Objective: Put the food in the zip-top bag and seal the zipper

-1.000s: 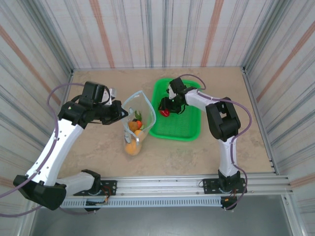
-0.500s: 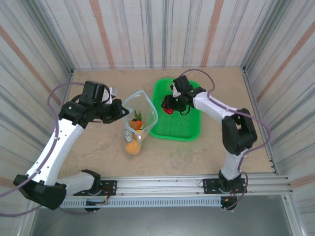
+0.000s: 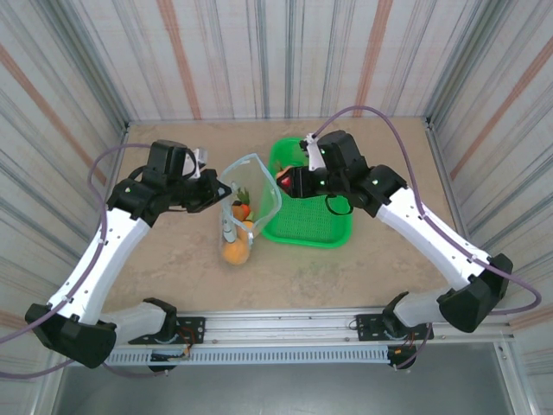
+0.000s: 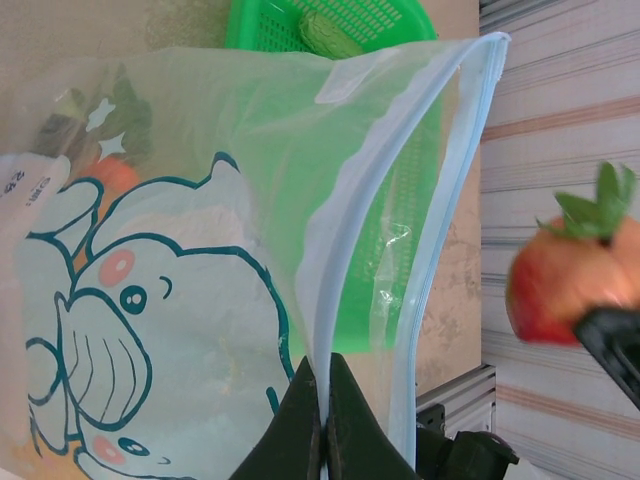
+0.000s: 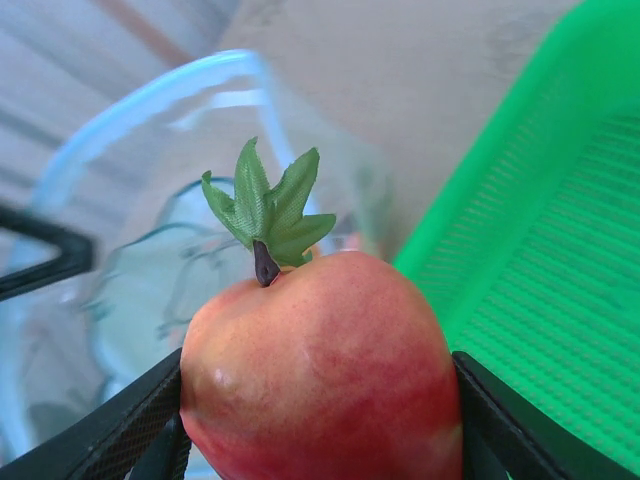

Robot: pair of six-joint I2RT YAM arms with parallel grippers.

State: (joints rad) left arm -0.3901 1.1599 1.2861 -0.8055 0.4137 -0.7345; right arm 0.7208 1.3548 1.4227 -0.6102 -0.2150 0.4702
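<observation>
1. the bag [image 4: 220,180] stands on the table [image 3: 164,259] just left of the basket [image 3: 333,226], mouth up and spread into a wide loop. its clear wall bears a blue cartoon print.
2. the zipper [image 4: 452,200], a pale blue strip, runs along the mouth edge; its two sides are well apart, so the bag is unsealed.
3. food already lies in the bottom of the bag: an orange [image 3: 234,252] lowest, and a smaller orange piece with green leaves [image 3: 243,210] above it. other pieces show dimly through the plastic, too blurred to name.
4. the apple [image 5: 320,370], red with a green leaf tuft, is off the table and outside the bag. in the top view it hangs over the basket's left rim, just beside the bag's mouth.
5. the right gripper [image 3: 289,183] has the apple clamped between its two black fingers, jaws partly spread, one on each side of the fruit.
6. the left gripper [image 4: 322,420] is pinched fully closed on the bag's rim at the side away from the basket, holding that edge up.
7. a pale green piece [image 4: 330,35] lies in the basket.
</observation>
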